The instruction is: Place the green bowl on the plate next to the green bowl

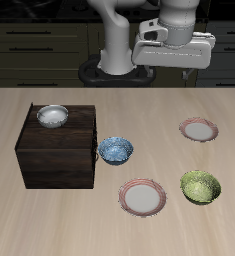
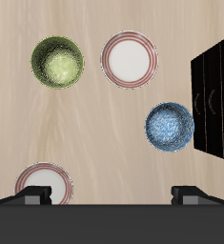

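The green bowl (image 1: 201, 186) is small, round and mottled olive. It sits upright on the table near the front edge. The plate (image 1: 143, 196), with a pink-red rim and pale grey centre, lies right beside it, apart from it. My gripper (image 1: 175, 58) hangs high above the table's back, far from both. In the wrist view the green bowl (image 2: 57, 60) and the plate (image 2: 130, 59) lie side by side. My gripper (image 2: 112, 195) is open and empty, its fingertips (image 2: 32, 195) wide apart.
A second pink-rimmed plate (image 1: 198, 129) (image 2: 43, 181) lies farther back. A blue patterned bowl (image 1: 115, 150) (image 2: 170, 126) sits beside a dark wooden cabinet (image 1: 59, 150) (image 2: 213, 100). A silver-white bowl (image 1: 52, 116) stands on the cabinet's top.
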